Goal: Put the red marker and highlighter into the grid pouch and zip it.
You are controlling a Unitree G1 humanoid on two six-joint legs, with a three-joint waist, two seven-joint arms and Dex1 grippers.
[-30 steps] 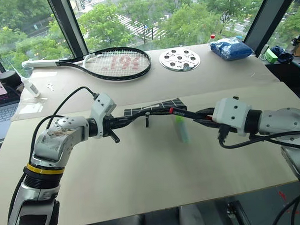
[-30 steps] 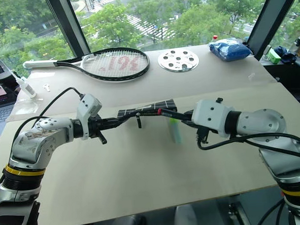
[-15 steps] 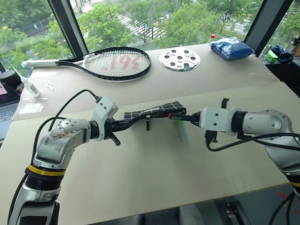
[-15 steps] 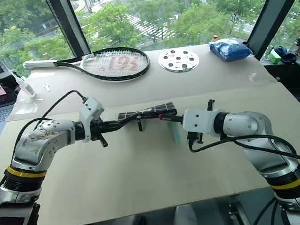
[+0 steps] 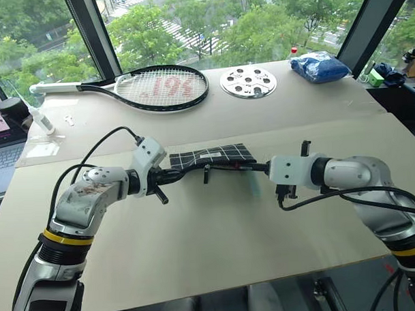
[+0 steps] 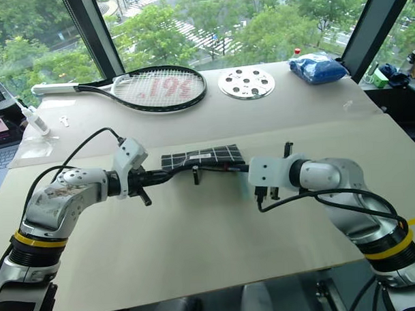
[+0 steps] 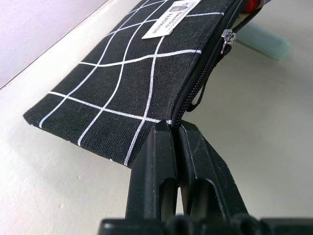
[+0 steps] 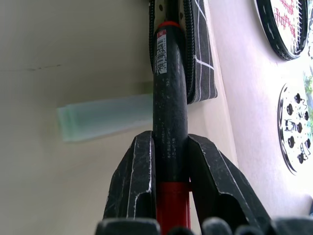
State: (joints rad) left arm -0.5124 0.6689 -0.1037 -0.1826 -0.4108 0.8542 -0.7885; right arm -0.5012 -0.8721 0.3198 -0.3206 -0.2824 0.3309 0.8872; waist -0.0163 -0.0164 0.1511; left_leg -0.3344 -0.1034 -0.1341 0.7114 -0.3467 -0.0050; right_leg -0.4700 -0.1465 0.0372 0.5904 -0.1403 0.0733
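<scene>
Pinching the near edge of the flat black fabric grid pouch (image 7: 146, 83) with white grid lines, the left gripper (image 7: 175, 128) has its two black fingers pressed together on the fabric beside the zipper, holding the pouch just above the pale table (image 5: 210, 244). The right gripper (image 8: 168, 147) clamps the slim black-barrelled red marker (image 8: 168, 93), whose tip sits at the pouch's open mouth. The chunky pale blue-green highlighter (image 8: 105, 116) lies on the table just beside the pouch, not yet loaded. The opening looks narrow and slack; if the marker catches the zipper teeth or fabric lip, it may push the pouch out of the left pinch or slide along the outside.
</scene>
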